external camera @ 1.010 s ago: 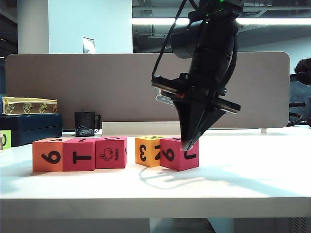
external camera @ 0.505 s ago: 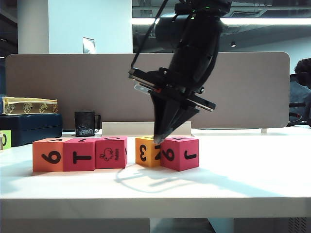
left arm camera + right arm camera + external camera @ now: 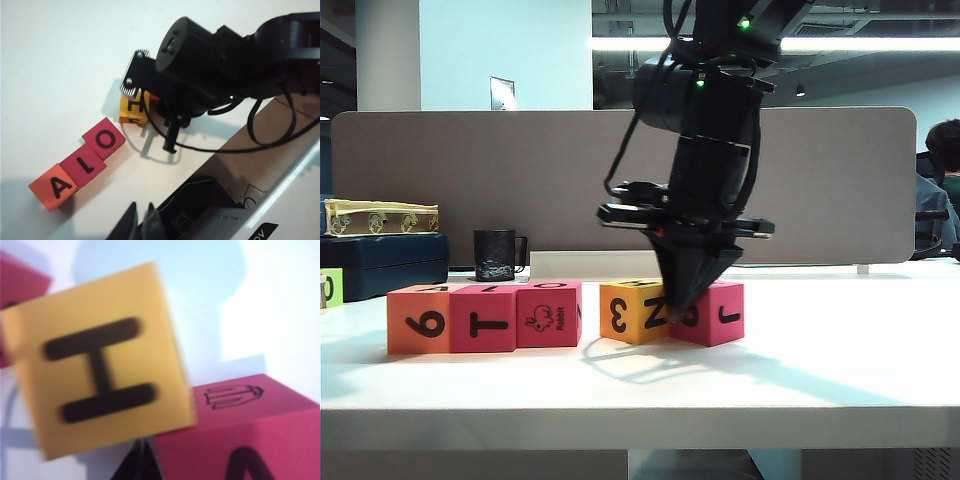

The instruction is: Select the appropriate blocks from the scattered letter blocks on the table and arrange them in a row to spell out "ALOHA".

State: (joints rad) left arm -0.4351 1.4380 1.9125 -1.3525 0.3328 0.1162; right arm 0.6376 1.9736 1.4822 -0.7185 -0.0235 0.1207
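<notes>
The right gripper (image 3: 682,312) is seen low over the tabletop (image 3: 800,375), its fingers pressed together to a narrow point with nothing pinched between them. Its tip is set at the seam between the yellow block (image 3: 633,311) and a pink-red block (image 3: 712,313); whether it touches either cannot be told. In the right wrist view the yellow block (image 3: 102,360) is shown just ahead of the tip with an H on its upper face, and the pink-red block (image 3: 245,432) lies against it, turned at a slight angle.

Farther out to the yellow block's side, beyond a small gap, three blocks are lined up touching: an orange block (image 3: 418,319), a second pink-red block (image 3: 483,319) and a third pink-red block (image 3: 549,314). From above in the left wrist view they are read as A (image 3: 54,187), L (image 3: 84,167) and O (image 3: 104,139).

The left gripper (image 3: 141,225) is held well apart from all the blocks, above bare tabletop, its fingers closed together and empty.
</notes>
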